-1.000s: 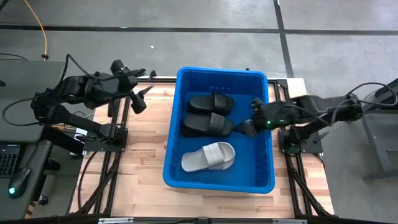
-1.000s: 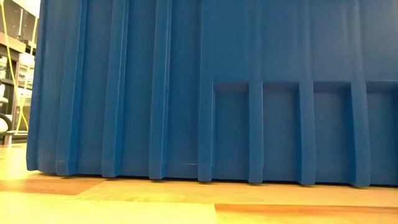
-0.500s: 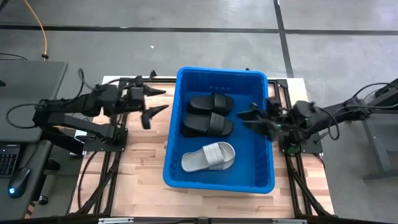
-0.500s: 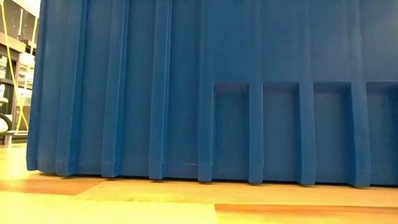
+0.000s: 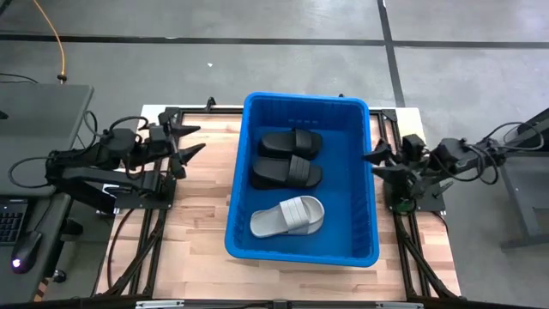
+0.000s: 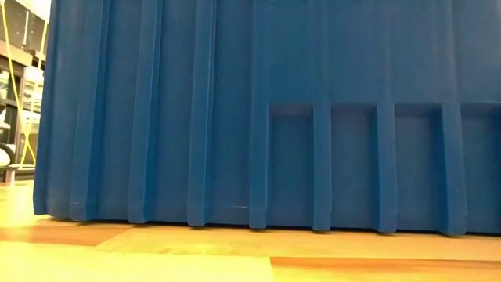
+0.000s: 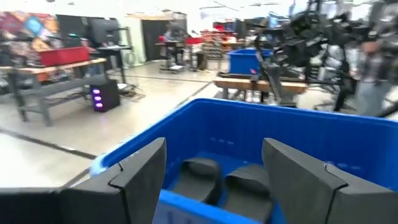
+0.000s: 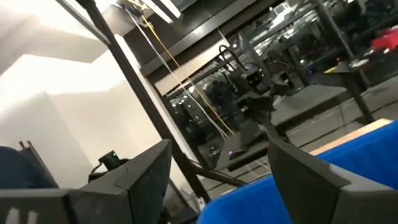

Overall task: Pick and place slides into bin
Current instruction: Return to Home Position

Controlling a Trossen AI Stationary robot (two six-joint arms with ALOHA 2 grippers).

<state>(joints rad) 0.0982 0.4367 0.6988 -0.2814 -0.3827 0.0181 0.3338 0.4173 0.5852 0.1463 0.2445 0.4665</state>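
Both pincers (image 5: pixel 189 142) (image 5: pixel 374 160) spread; bin (image 5: pixel 300 256) holds three slides (image 5: pixel 288 171).

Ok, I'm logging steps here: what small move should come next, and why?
Probably fold back to rest pose: the left tool and right tool are open and empty beside the bin, slides lie inside, and none shows on the table.

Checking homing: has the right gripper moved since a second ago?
Yes. The right gripper has withdrawn rightward, from inside the bin to just outside its right rim.
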